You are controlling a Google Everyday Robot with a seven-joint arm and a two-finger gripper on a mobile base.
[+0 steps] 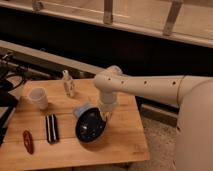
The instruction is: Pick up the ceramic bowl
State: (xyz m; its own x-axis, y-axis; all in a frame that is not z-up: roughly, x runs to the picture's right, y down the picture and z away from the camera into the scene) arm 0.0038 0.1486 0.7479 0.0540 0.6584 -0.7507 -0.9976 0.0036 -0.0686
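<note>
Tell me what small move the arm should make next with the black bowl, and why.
Probably a slow, straight lift. The ceramic bowl is tilted, its inside facing the camera, with the end effector at its upper right rim, so it looks gripped and partly raised. Rising vertically should keep it off the blue object beside it and the wooden table.

Looking down from above and beside the arm, seemingly from a fixed spot, onto the wooden table [120, 142] at close range. Facing out toward a dark wall and railing [107, 11] beyond. Gripper [104, 117] sitting near centre. Just the one view here.
</note>
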